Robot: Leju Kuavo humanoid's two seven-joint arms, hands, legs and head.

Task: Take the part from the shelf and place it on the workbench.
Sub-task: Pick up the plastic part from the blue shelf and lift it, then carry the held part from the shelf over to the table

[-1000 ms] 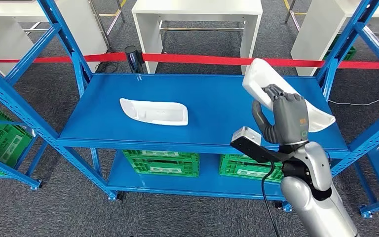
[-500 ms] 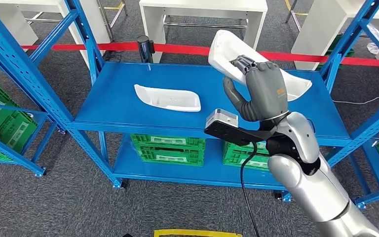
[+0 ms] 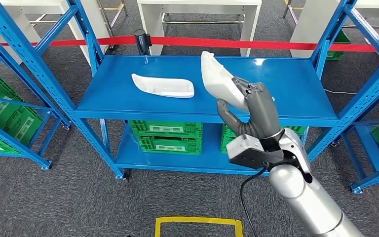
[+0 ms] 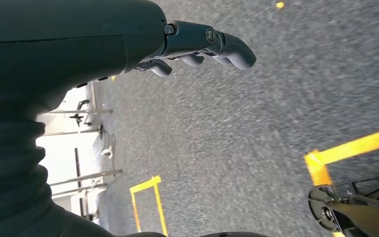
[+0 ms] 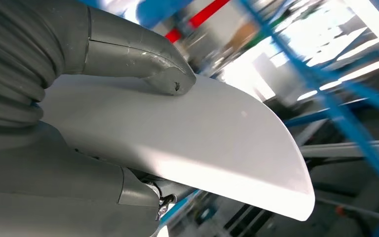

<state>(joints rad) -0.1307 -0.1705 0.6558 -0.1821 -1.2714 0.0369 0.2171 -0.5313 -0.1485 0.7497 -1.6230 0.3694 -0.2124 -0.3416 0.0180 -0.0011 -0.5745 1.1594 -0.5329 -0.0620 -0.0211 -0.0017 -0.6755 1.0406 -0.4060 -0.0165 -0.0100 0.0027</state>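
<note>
Right hand (image 3: 254,111) of mine grips white part (image 3: 219,79), raised above blue shelf (image 3: 296,84); second part (image 3: 163,85) lies well apart leftward.

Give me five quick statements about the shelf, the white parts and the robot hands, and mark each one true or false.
1. The right robot hand holds a white part lifted off the blue shelf. True.
2. No part remains on the shelf. False: a second white part lies on its top level.
3. Green crates sit on the lower level. True.
4. The left robot hand grips a part. False: it holds nothing, over grey floor.
5. A yellow barrier tape runs behind the shelf. False: the barrier tape is red.
</note>
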